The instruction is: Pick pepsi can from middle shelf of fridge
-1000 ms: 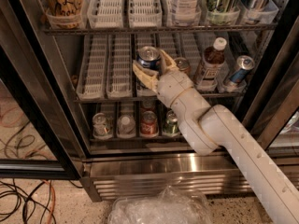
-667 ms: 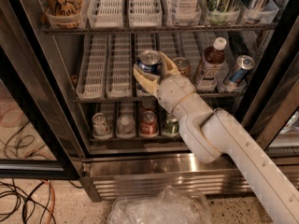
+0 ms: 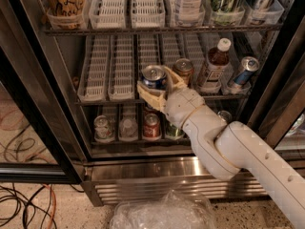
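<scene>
The pepsi can (image 3: 153, 76), dark blue with a silver top, stands at the front of the middle shelf (image 3: 121, 73), in the third of its white slotted lane trays. My gripper (image 3: 157, 84) reaches into the fridge (image 3: 157, 185) from the lower right. Its tan fingers (image 3: 148, 95) sit on both sides of the can and are shut on it. The can is upright, at the shelf's front edge.
A copper-gold can (image 3: 184, 67), a brown bottle (image 3: 214, 63) and a slim blue-and-silver can (image 3: 242, 70) stand to the right on the same shelf. Short cans (image 3: 151, 126) fill the rack below. A clear plastic bag (image 3: 162, 213) and cables (image 3: 24, 199) lie on the floor.
The pepsi can has moved forward to the shelf's front edge together with my gripper. The copper-gold can and the other drinks have stayed put.
</scene>
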You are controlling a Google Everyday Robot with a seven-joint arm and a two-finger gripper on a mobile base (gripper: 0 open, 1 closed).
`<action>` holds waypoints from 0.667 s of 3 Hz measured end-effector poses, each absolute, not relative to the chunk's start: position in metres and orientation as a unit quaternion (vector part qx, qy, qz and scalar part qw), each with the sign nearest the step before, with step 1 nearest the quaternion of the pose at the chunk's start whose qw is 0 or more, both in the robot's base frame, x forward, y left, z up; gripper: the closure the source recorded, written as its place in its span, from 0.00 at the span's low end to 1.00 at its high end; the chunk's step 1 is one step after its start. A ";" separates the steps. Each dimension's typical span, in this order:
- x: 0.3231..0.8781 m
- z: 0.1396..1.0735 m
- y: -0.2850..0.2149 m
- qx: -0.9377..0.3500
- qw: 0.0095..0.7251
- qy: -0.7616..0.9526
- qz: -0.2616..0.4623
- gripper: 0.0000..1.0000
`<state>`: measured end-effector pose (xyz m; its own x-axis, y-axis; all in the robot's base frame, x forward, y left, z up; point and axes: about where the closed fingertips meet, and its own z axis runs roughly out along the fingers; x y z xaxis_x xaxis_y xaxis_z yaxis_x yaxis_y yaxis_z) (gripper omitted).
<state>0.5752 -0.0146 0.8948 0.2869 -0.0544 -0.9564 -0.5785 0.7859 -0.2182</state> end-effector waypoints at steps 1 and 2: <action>0.553 0.886 -0.018 -0.288 0.738 0.580 0.189 1.00; 0.534 0.877 -0.027 -0.288 0.727 0.591 0.198 1.00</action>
